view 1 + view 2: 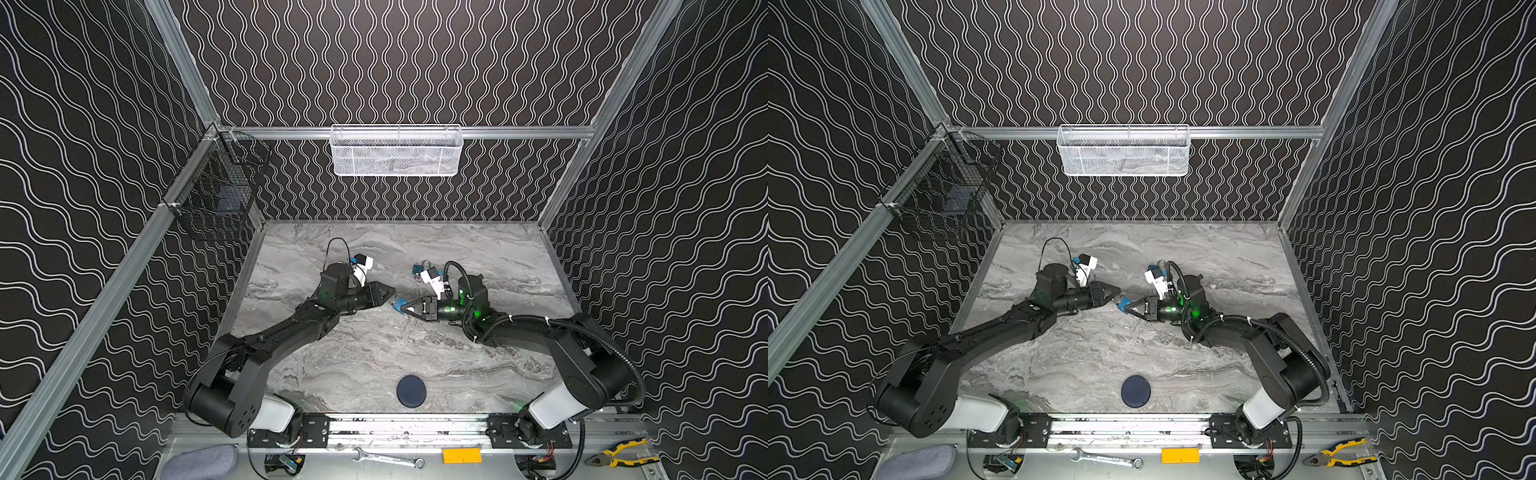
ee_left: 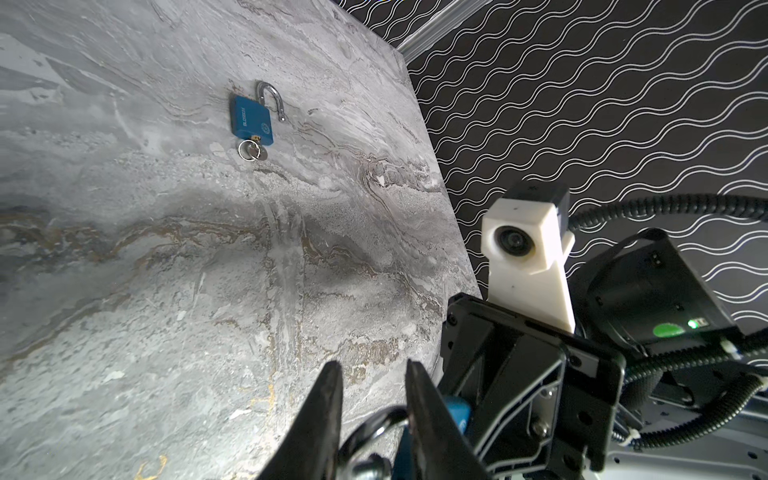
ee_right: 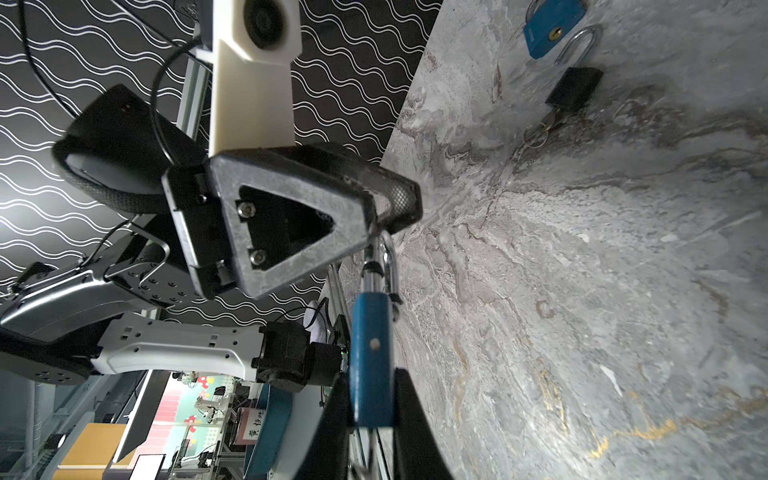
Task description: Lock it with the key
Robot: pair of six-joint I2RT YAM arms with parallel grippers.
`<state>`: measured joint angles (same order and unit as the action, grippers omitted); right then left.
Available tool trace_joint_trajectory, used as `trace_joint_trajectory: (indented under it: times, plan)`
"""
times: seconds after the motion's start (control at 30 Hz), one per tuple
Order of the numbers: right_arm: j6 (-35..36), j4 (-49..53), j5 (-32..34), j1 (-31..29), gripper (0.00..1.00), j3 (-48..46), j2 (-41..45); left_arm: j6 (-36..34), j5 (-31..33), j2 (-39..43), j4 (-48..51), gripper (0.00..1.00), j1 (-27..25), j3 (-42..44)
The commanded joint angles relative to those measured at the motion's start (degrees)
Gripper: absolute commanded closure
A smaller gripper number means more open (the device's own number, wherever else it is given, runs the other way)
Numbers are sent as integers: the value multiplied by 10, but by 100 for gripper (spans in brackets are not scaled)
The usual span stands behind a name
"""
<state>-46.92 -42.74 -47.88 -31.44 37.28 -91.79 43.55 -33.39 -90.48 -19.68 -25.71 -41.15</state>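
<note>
A blue padlock hangs above the marble table between the two arms. My right gripper is shut on its blue body. Its silver shackle points at my left gripper, whose fingers press it from both sides. I cannot tell whether a key sits in this padlock. A second blue padlock lies on the table at the back, shackle open, with a key and ring in it. Beyond the left arm lie a third blue padlock and a black padlock with a key.
A dark round disc lies near the table's front edge. A white mesh basket hangs on the back wall and a black wire basket on the left wall. A wrench and pliers lie in front of the arm bases.
</note>
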Motion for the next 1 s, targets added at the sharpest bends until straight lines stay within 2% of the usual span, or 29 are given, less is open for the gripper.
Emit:
trace_joint_trajectory:
  times: [0.0, 0.27, 0.47, 0.77, 0.97]
  plan:
    - [1, -13, 20, 1, 100, 10, -3, -1, -33, 0, -15, 70, 4, 5]
    - [-11, -30, 11, 1, 100, 8, -6, 24, -53, 2, -68, 63, 24, 29]
    - [-16, -39, 7, 1, 100, 7, -10, 16, -52, 3, -63, 63, 24, 27]
    - [-24, -43, -1, 1, 100, 3, -1, 3, -32, -5, -60, 50, 27, 26]
    - [-57, -90, -14, 1, 100, -6, -4, 7, -48, -13, -97, 48, 27, 23]
